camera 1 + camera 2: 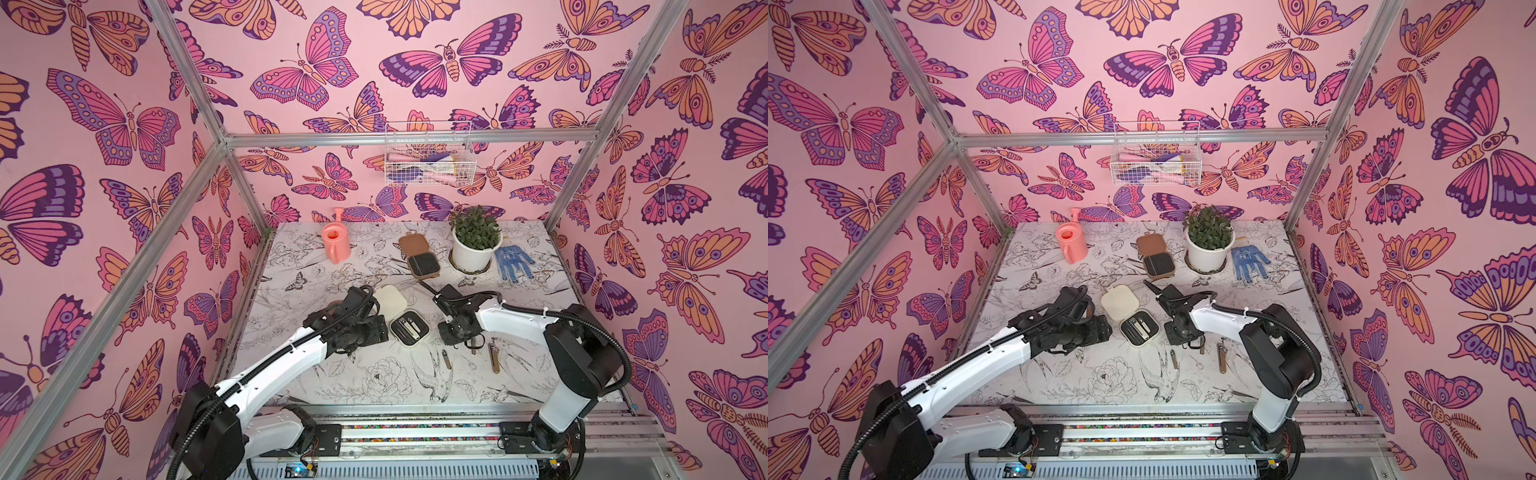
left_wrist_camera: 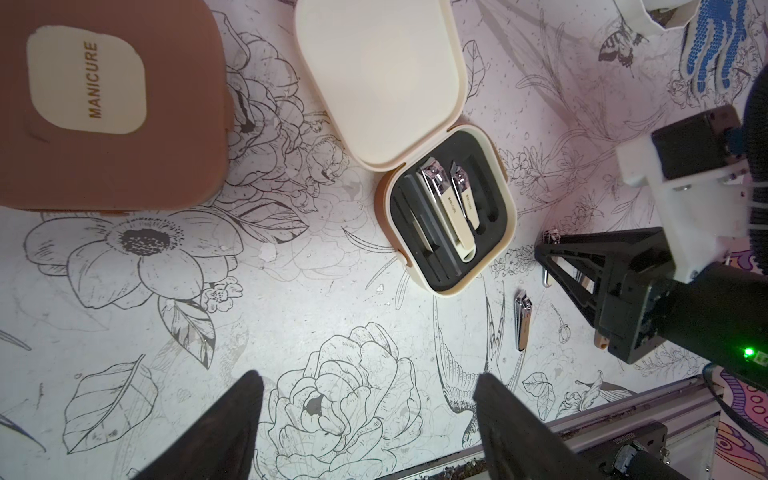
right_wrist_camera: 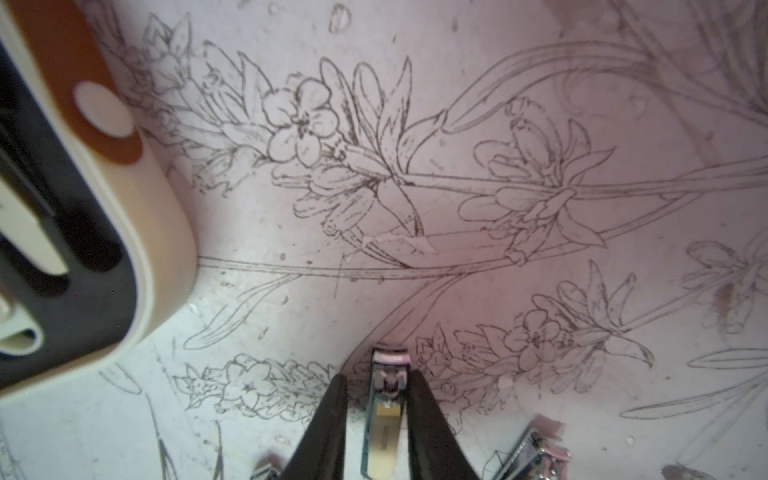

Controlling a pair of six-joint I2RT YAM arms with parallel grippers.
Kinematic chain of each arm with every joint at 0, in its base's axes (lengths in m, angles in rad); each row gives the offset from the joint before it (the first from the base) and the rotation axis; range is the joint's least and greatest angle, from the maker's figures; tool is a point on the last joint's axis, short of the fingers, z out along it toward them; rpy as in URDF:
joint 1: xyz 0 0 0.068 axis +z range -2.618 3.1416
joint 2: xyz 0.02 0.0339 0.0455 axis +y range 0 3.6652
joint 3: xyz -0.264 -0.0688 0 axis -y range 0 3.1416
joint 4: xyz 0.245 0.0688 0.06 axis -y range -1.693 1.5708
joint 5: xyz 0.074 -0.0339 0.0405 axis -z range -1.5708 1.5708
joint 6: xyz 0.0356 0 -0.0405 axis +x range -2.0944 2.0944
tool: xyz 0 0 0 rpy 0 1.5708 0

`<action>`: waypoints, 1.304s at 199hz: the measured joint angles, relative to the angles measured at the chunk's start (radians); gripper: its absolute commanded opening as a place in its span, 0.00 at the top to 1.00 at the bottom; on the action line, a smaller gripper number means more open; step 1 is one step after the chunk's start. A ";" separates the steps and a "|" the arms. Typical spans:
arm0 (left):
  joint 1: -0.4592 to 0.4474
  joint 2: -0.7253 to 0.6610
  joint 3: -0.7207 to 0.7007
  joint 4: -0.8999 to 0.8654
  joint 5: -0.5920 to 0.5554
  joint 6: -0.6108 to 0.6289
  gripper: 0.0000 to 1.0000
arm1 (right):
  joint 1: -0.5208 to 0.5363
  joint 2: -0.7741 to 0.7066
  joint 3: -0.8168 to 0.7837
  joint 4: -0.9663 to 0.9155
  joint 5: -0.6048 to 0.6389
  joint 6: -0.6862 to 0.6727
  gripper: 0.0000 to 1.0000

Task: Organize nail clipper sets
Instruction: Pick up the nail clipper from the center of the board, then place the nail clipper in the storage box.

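Fingers of the right gripper (image 3: 377, 380) sit close on either side of a loose nail clipper (image 3: 384, 432) lying on the table (image 3: 498, 270), near the open cream case (image 1: 390, 301). I cannot tell whether they pinch it yet. I see the left gripper (image 2: 368, 376) hanging above the table, jaws wide apart and empty. Two clippers (image 2: 449, 208) lie in the cream case's black tray. A closed brown case (image 2: 104, 104) lies beside its lid.

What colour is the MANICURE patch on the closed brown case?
Cream, gold lettering; the patch on the brown case shows best in the left wrist view.
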 measured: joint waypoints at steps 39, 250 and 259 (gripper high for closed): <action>0.000 0.000 0.000 0.000 0.000 0.000 0.18 | 0.000 -0.013 -0.016 0.013 -0.005 0.004 0.77; 0.001 0.000 0.000 0.000 -0.001 0.000 0.18 | 0.051 0.015 0.284 -0.093 -0.050 -0.230 0.94; 0.001 0.000 0.000 0.000 -0.002 0.000 0.18 | 0.061 0.042 0.311 -0.092 -0.053 -0.241 0.94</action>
